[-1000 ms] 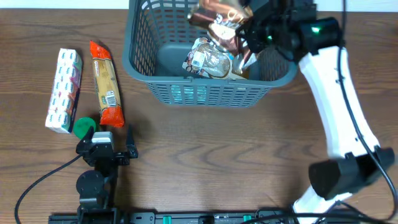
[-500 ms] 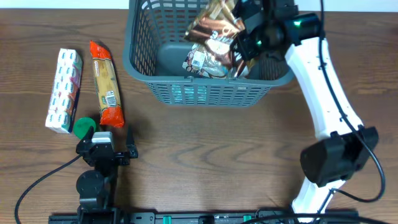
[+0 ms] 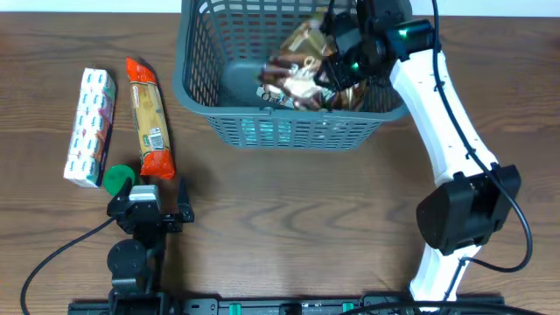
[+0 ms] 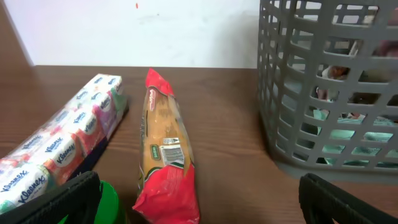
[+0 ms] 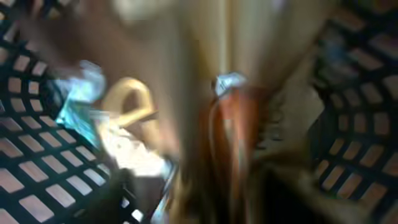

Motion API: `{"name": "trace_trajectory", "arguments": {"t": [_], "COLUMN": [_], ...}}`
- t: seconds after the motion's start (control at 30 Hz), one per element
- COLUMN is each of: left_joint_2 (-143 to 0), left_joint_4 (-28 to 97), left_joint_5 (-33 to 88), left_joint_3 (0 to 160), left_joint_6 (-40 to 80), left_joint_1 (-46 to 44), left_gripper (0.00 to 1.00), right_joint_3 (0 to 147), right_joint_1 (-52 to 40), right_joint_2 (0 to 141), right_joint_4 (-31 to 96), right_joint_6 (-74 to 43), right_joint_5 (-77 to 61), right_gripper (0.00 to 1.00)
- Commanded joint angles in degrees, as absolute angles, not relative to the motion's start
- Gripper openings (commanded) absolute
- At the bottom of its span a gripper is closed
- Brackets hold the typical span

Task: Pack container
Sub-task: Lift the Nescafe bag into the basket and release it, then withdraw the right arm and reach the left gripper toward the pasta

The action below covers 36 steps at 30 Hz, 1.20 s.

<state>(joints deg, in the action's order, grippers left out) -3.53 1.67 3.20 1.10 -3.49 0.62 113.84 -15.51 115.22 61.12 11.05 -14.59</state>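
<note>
container point(image 3: 289, 131): far centre of the table point(image 3: 289, 227), part-filled with packets.
left gripper point(image 3: 147, 197): near left, jaws spread wide, empty.
right gripper point(image 3: 346, 52): far, over the container's right end against a brown packet point(image 3: 302, 44); whether it grips cannot be told.
risk: the packet may cling to the fingers or catch the rim and spill.
room: bare table near centre; lattice walls crowd the far side.

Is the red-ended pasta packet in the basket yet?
No, the pasta packet lies on the table left of the basket, beside the tissue pack.
</note>
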Motion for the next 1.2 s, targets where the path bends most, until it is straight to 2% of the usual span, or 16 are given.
{"name": "trace_trajectory", "arguments": {"t": [0.0, 0.3, 0.53, 0.63, 0.8, 1.17], "left_joint_2": [-3.4, -3.4, -3.4, -3.4, -3.4, -3.4], "left_joint_4": [3.8, 3.8, 3.8, 3.8, 3.8, 3.8], "left_joint_5": [3.6, 3.6, 3.6, 3.6, 3.6, 3.6], "left_joint_3": [0.2, 0.2, 0.2, 0.2, 0.2, 0.2], "left_joint_6": [-4.3, -4.3, -4.3, -4.3, -4.3, -4.3], "left_joint_1": [0.5, 0.5, 0.5, 0.5, 0.5, 0.5], "left_gripper": [0.99, 0.99, 0.99, 0.99, 0.99, 0.99], "right_joint_3": [115.1, 115.1, 115.1, 115.1, 115.1, 115.1], "right_joint_1": [-15.9, -16.6, -15.2, -12.3, -8.2, -3.5], "right_joint_2": [113.2, 104.6, 91.3, 82.9, 77.2, 75.7], "right_joint_4": [61.1, 56.2, 52.1, 53.6, 57.2, 71.7], "right_joint_6": [10.3, 7.2, -5.8, -8.8, -11.2, -24.1], "right_joint_5": [-15.5, -14.1, 12.2, 26.3, 34.0, 39.1], "right_gripper": [0.99, 0.99, 0.99, 0.99, 0.99, 0.99]}}
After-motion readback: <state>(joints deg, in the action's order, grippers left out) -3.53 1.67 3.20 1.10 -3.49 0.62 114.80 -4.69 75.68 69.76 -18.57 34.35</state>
